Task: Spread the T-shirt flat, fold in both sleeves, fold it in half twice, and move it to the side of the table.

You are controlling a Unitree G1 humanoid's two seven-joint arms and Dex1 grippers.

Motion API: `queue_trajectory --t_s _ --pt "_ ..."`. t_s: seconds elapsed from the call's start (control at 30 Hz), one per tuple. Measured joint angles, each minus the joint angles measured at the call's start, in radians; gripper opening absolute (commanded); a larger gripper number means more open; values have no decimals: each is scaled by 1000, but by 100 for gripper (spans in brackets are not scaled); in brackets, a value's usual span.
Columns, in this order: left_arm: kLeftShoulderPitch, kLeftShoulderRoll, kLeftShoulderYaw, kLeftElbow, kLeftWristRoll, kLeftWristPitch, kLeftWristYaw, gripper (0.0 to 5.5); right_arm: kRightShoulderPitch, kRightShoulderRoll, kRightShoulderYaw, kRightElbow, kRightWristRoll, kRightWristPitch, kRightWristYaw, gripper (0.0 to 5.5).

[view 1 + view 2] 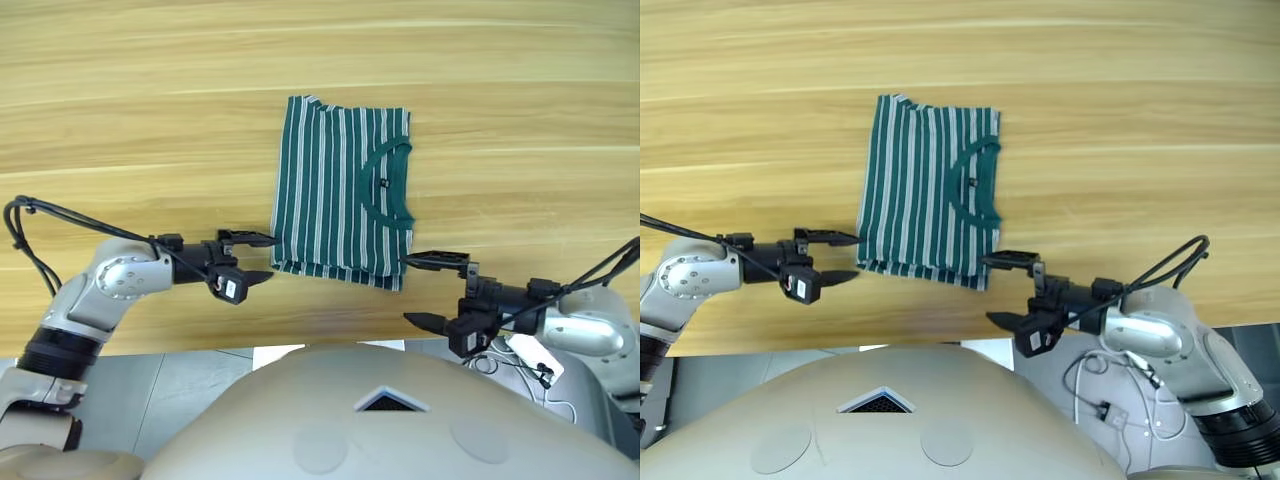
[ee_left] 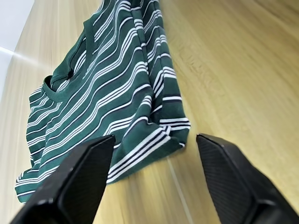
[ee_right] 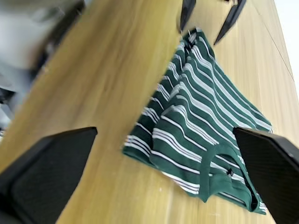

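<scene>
A green T-shirt with white stripes (image 1: 343,190) lies folded into a narrow rectangle on the wooden table (image 1: 140,120), collar facing up on its right half. My left gripper (image 1: 250,258) is open just left of the shirt's near left corner (image 2: 175,133), with nothing between its fingers. My right gripper (image 1: 437,290) is open at the table's front edge, just right of the shirt's near right corner (image 3: 140,144). In the right wrist view the left gripper's fingertips (image 3: 187,11) show beyond the shirt.
The table's front edge (image 1: 300,338) runs close under both grippers, with grey floor (image 1: 190,385) below it. Bare wood stretches to the left, right and far side of the shirt. Cables (image 1: 540,370) lie on the floor by the right arm below the edge.
</scene>
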Motion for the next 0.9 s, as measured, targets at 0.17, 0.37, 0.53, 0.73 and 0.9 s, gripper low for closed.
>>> queue_trajectory --t_s 0.17,0.37,0.53,0.73,0.9 --pt "-12 -1 -17 10 5 -8 11 327 -86 68 70 77 -116 29 -26 540" --pt "-46 -9 -35 15 22 -7 20 327 -182 131 146 136 -169 30 -64 540" --pt "-60 -13 -47 16 33 -11 29 332 -185 137 166 149 -170 30 -66 456" --pt "-75 -12 -62 43 47 -46 34 234 -178 127 176 154 -170 41 -66 347" --pt "-75 -5 -63 56 52 -58 32 162 -173 121 183 157 -170 49 -66 265"
